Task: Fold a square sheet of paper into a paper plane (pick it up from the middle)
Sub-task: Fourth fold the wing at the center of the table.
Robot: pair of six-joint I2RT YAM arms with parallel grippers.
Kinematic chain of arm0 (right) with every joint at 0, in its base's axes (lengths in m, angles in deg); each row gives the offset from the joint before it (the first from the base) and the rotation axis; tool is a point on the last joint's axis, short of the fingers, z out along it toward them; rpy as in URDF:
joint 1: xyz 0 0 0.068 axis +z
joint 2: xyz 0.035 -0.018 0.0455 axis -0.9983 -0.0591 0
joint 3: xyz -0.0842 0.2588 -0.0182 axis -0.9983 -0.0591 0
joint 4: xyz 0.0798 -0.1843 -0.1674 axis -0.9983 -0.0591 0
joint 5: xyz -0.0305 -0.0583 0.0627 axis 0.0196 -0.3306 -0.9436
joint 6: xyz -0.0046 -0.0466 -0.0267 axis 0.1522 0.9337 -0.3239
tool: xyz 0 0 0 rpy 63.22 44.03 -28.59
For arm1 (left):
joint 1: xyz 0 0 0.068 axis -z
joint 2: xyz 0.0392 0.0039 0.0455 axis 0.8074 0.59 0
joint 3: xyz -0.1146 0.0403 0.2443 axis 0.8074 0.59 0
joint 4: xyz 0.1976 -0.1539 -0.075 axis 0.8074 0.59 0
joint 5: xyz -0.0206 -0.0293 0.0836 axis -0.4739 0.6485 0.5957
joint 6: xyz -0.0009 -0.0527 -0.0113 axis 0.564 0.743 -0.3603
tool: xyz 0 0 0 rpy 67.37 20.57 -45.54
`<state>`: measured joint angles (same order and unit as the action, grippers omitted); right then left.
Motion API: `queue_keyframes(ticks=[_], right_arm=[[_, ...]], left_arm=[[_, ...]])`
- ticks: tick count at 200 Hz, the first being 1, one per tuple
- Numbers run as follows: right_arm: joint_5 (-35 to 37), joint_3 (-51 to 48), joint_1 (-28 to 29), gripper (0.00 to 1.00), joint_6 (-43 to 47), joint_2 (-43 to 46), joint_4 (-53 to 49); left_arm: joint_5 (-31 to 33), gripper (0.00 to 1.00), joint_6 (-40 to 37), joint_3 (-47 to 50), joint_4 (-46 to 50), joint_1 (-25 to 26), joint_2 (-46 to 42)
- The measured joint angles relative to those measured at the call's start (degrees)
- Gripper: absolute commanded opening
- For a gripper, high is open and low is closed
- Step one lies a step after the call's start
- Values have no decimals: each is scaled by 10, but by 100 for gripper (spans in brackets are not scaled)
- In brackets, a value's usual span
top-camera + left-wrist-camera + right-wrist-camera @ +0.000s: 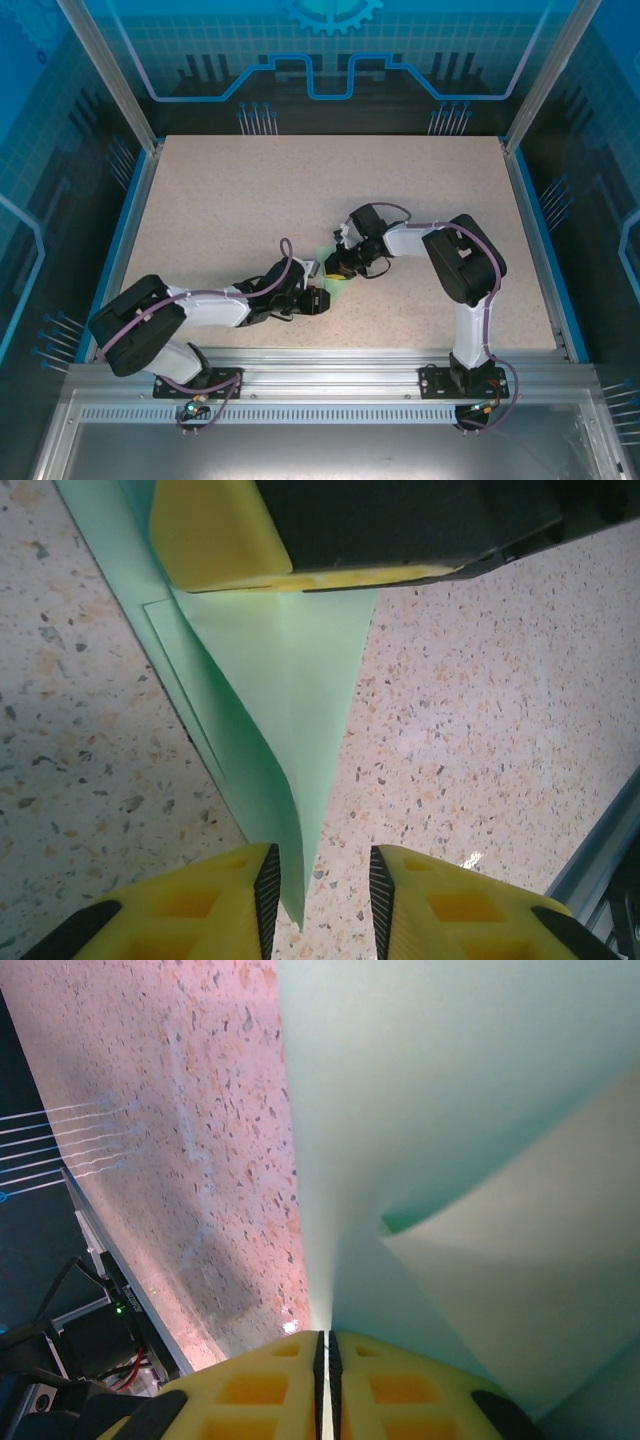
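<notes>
Just toward 6 o'clock from the middle of the speckled table point(220, 200), the two wrists meet over the paper plane point(290, 700), and from above they cover nearly all of it, leaving only a faint green edge. The right gripper point(322, 1345), reaching in from 4 o'clock, has its yellow fingers pressed together on a fold of the paper. The raised green sheet blocks the whole 3 o'clock half of its wrist view. In the left wrist view that gripper's yellow finger point(215, 535) clamps the wide end at 12 o'clock. The left gripper point(320, 885), coming from 8 o'clock, is spread, and the pointed tip lies between its fingers untouched. A metal rail point(330, 365) lines the table's near edge at 6 o'clock.
</notes>
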<state>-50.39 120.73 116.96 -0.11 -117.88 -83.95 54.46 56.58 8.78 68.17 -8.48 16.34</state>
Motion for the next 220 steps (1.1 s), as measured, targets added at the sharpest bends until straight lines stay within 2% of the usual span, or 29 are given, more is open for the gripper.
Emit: queue_keyframes(ticks=[22, 38, 83, 113, 133, 170, 220], right_arm=[[0, 0, 0, 13, 2, 0, 0], [0, 0, 0, 13, 2, 0, 0], [0, 0, 0, 13, 4, 0, 0], [0, 0, 0, 13, 4, 0, 0], [-2, 0, 0, 14, 4, 0, 0], [-2, 0, 0, 14, 4, 0, 1], [-2, 0, 0, 15, 3, 0, 2]], left_arm=[[7, 35, 8, 0, 10, 0, -4], [23, 40, 24, 0, 28, -3, -22], [113, 40, 84, 9, 92, -27, -181], [127, 45, 93, 14, 116, -45, -228], [99, 44, 89, 14, 115, -45, -199], [31, 41, 71, -24, 112, -42, -68], [3, 38, 58, -94, 99, -27, 34]])
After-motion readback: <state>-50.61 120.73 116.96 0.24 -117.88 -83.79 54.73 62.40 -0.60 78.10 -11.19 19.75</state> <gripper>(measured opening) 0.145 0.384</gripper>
